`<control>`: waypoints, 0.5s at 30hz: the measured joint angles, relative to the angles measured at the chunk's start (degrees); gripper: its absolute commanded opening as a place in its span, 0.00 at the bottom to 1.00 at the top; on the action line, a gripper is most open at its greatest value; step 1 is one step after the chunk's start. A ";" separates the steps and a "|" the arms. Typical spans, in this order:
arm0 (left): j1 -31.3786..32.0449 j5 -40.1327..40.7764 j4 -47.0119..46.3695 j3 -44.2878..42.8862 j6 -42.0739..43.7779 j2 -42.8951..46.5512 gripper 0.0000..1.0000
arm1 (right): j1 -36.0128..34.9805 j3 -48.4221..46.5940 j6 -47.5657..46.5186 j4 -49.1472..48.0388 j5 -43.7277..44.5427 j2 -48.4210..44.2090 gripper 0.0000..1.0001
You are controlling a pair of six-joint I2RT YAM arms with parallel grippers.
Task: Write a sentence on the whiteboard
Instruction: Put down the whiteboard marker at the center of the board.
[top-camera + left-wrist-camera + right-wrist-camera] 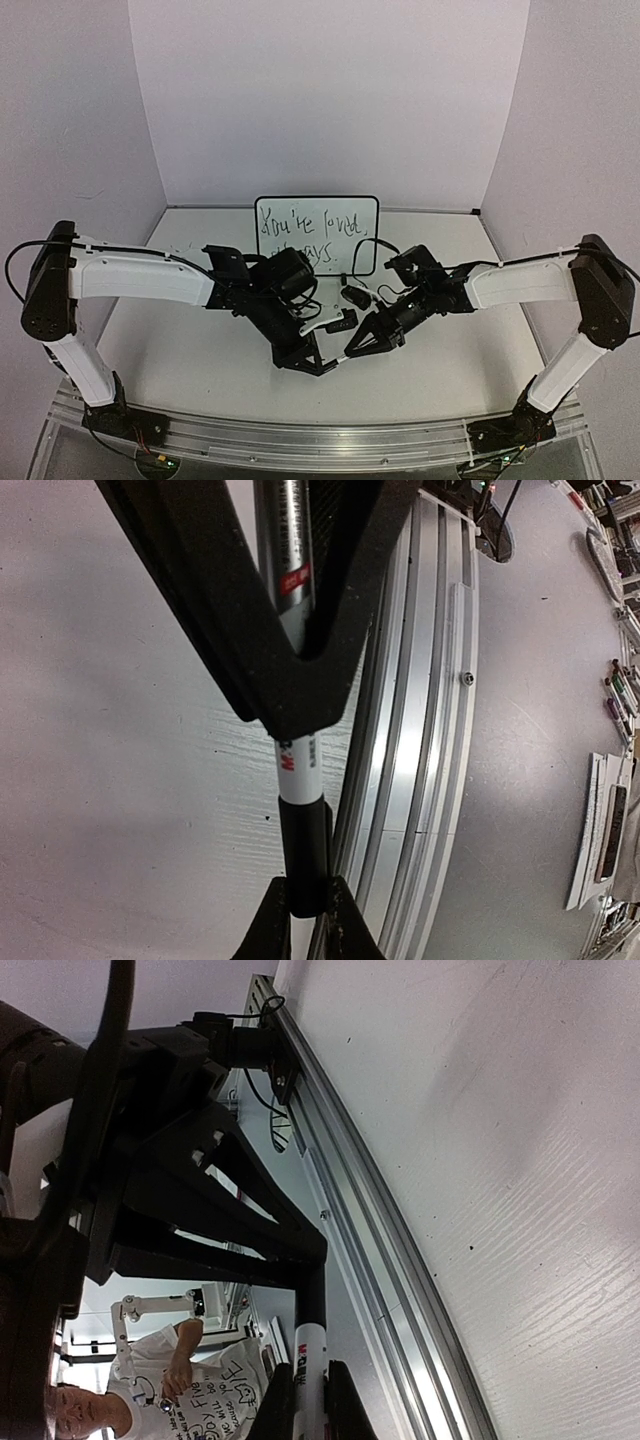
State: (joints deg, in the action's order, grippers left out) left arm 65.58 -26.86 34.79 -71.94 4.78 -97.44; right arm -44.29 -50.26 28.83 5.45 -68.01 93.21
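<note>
The whiteboard [317, 232] stands upright at the back centre. The sentence [305, 226], dark script in two lines reading "You're loved, always.", is on it, its lower line partly hidden by the arms. My two grippers meet tip to tip low over the table in front of the board, with a marker [298, 770] held between them. My left gripper [305, 898] is shut on the marker's black cap [305, 845]. My right gripper [311, 1385] is shut on the white barrel [310, 1352]. In the top view the left gripper [322, 364] and the right gripper [352, 349] nearly touch.
The wrist cameras sit on their mounts on the arms behind the grippers. The aluminium rail [420, 740] runs along the table's near edge, close to the grippers. White walls enclose the back and sides.
</note>
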 measured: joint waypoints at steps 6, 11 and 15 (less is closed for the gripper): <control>-0.67 2.56 -0.52 -0.07 -0.04 -0.16 0.42 | 0.21 0.05 0.86 -0.45 4.38 -1.14 0.00; -4.56 7.90 -11.90 1.23 -1.95 4.96 0.71 | 5.46 2.59 2.36 -2.64 12.50 -4.69 0.00; -11.00 11.76 -13.82 3.71 -5.09 13.51 0.77 | 10.31 3.56 2.48 -2.83 18.20 -5.80 0.00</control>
State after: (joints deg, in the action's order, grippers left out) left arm 54.58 -15.10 20.98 -68.23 -0.30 -83.93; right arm -33.98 -46.70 31.31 2.62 -49.81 87.41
